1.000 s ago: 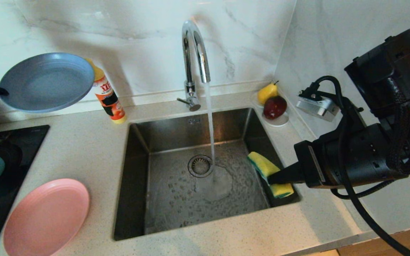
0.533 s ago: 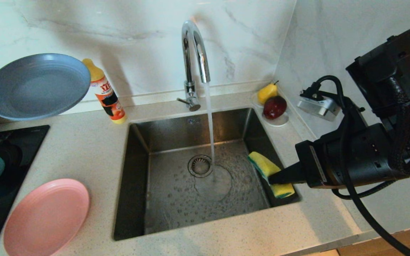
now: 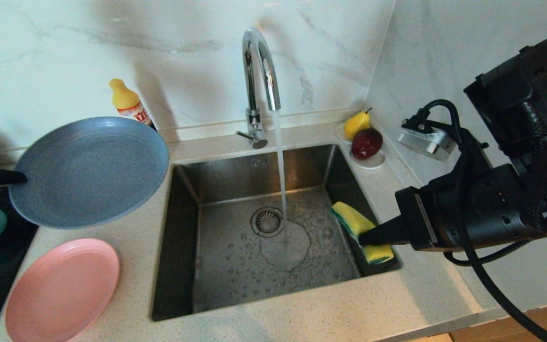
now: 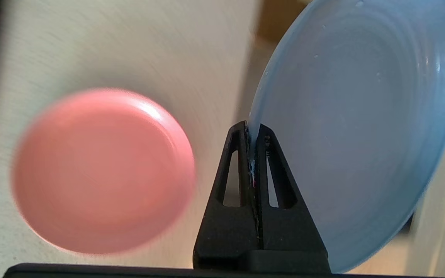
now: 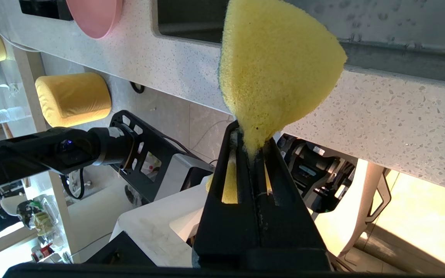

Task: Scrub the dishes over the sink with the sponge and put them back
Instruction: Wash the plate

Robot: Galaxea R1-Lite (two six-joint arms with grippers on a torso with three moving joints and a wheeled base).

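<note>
Left of the sink [image 3: 197, 180], the blue plate [image 3: 90, 171], pinched in the left tool [image 4: 252, 129], has moved across at about the same height.

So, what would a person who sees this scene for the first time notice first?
Probably the blue plate, held by its rim in the left gripper above the counter left of the sink. Next, the tap running into the basin, and the yellow sponge pinched in the right gripper at the sink's right edge.

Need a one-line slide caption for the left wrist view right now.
Left gripper shut on the matte blue round plate's rim, pink round plate on the counter below.
</note>
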